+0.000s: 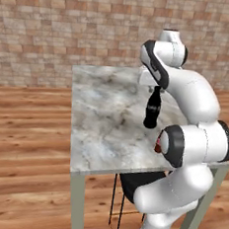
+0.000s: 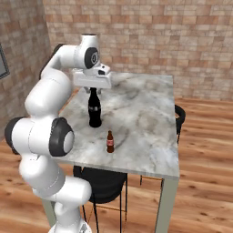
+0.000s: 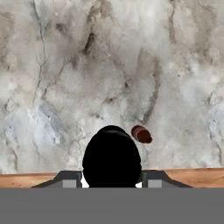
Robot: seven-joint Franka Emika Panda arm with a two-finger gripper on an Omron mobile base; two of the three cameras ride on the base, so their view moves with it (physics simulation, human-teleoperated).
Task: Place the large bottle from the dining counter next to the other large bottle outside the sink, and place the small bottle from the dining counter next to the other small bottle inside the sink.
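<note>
The large bottle (image 1: 152,112) (image 2: 94,111), black with a narrow neck, is held upright in the air above the dining counter (image 1: 106,120) (image 2: 145,118). My gripper (image 1: 156,88) (image 2: 94,89) comes down from above and is shut on its neck. In the hand view the bottle's black top (image 3: 111,159) sits between the two fingertips of the gripper (image 3: 111,180). The small bottle (image 2: 109,142) (image 3: 141,134), brown with a red label, stands a little nearer the counter's front edge, apart from the large one. My elbow covers most of the small bottle (image 1: 157,146) in the left base view. The sink is out of view.
A black chair (image 1: 135,180) (image 2: 102,182) is tucked under the counter's front edge, and another chair (image 2: 179,116) stands at its right side. A brick wall (image 1: 70,28) runs behind, with wooden floor (image 1: 26,128) all around.
</note>
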